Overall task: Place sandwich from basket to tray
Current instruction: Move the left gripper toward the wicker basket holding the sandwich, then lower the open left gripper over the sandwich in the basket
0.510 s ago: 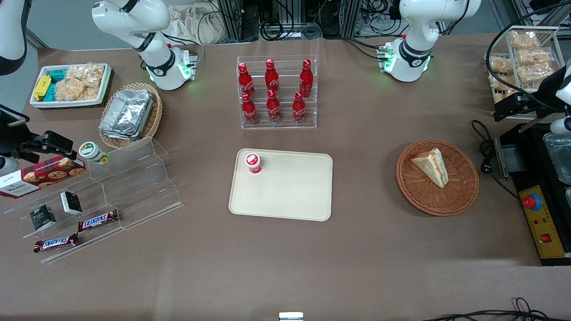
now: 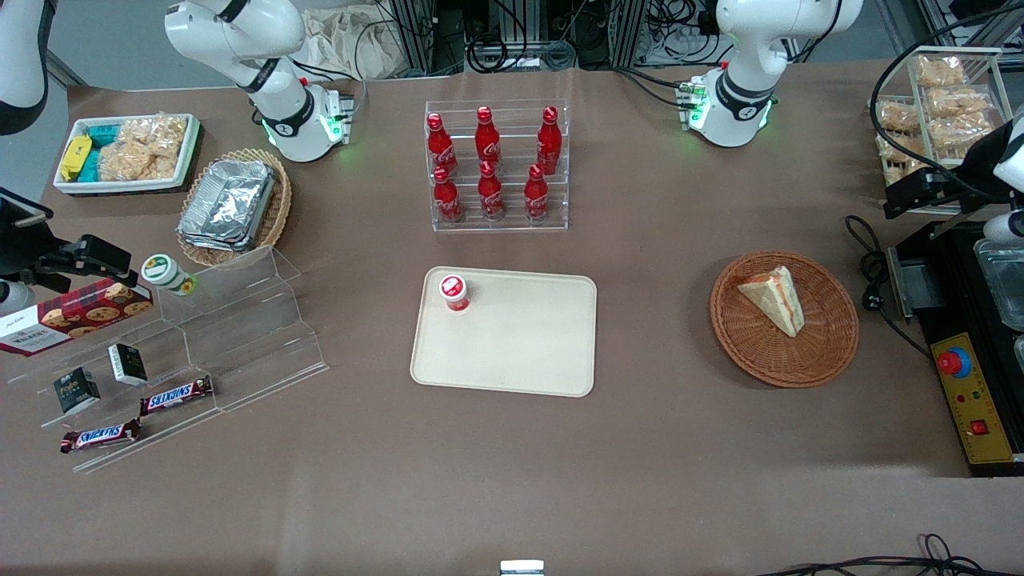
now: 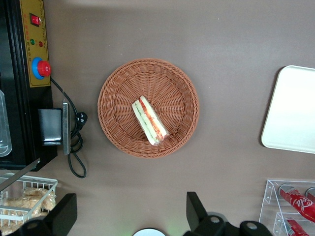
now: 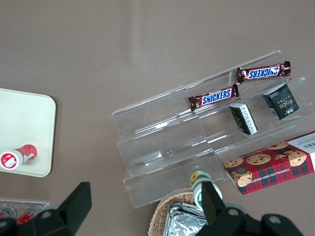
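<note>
The sandwich [image 2: 773, 298] [image 3: 150, 120], a white-bread wedge with red and green filling, lies in the round reddish-brown basket [image 2: 824, 356] [image 3: 118, 83]. The cream tray [image 2: 520, 344] [image 3: 295, 108] lies mid-table, toward the parked arm from the basket. A small red-capped bottle [image 2: 454, 292] stands on the tray's corner. My gripper [image 2: 920, 192] [image 3: 130, 216] hangs high at the working arm's end of the table, well above the basket and farther from the front camera. It is open, its fingers [image 3: 197, 211] wide apart with nothing between them.
A black machine with a red button [image 2: 964, 376] and a cable [image 2: 872, 272] sit beside the basket. A wire rack of snack bags [image 2: 936, 112] stands near the gripper. A clear rack of cola bottles [image 2: 498, 168] stands farther back than the tray. Acrylic steps with snacks [image 2: 200, 344] occupy the parked arm's end.
My gripper has hardly moved. The sandwich, basket and tray have not moved.
</note>
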Robot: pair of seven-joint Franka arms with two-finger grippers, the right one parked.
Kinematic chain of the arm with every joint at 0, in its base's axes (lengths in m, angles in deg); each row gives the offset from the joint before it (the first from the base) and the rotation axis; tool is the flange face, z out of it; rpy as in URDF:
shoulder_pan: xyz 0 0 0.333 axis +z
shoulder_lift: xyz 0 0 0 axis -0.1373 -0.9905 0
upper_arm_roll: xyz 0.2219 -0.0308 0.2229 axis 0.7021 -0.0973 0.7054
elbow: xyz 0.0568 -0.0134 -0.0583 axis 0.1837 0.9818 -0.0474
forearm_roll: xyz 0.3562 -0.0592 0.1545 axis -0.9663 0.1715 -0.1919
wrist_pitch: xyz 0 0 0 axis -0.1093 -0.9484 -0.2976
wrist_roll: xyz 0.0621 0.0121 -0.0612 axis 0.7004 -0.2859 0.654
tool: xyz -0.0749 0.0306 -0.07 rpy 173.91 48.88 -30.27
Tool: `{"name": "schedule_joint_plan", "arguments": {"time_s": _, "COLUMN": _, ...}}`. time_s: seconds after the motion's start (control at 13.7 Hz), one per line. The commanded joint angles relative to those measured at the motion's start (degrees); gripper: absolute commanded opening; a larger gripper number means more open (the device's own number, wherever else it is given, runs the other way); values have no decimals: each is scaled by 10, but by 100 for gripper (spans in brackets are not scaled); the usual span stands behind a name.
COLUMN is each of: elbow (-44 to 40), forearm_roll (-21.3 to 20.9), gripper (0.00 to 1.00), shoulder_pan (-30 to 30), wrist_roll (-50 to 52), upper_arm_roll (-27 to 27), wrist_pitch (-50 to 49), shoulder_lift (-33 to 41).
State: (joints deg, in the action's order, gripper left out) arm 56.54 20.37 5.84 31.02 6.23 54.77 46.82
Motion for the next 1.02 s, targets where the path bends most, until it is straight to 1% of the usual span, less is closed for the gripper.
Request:
{"name": "schedule_joint_plan", "arguments": {"time_s": 0.0, "elbow": 15, "forearm_roll": 2, "gripper": 100, "shoulder_pan": 0, "wrist_roll": -5, "upper_arm_roll": 5, "wrist_pitch": 9, "shoulder_lift": 6}}
{"name": "schedule_joint_plan", "arguments": {"time_s": 0.15, "elbow": 25, "forearm_roll": 4, "gripper": 100, "shoulder_pan": 1, "wrist_roll": 5, "upper_arm_roll": 6, "wrist_pitch": 17, "shoulder_lift": -9}}
{"name": "schedule_joint_plan", "arguments": {"time_s": 0.22, "elbow": 41, "forearm_roll": 5, "gripper": 100, "shoulder_pan": 2, "wrist_roll": 23, "upper_arm_roll": 6, "wrist_pitch": 38, "shoulder_lift": -14}}
{"name": "schedule_joint_plan", "arguments": {"time_s": 0.51, "elbow": 159, "forearm_roll": 8, "gripper": 100, "shoulder_pan": 1, "wrist_roll": 124, "upper_arm_roll": 5, "wrist_pitch": 174, "shoulder_lift": -28}}
{"name": "schedule_joint_plan", "arguments": {"time_s": 0.73, "elbow": 210, "forearm_roll": 8, "gripper": 100, "shoulder_pan": -2, "wrist_roll": 199, "upper_arm_roll": 3, "wrist_pitch": 230, "shoulder_lift": -67}}
{"name": "schedule_joint_plan", "arguments": {"time_s": 0.95, "elbow": 276, "forearm_roll": 8, "gripper": 100, "shoulder_pan": -6, "wrist_roll": 272, "upper_arm_roll": 3, "wrist_pitch": 332, "shoulder_lift": -91}}
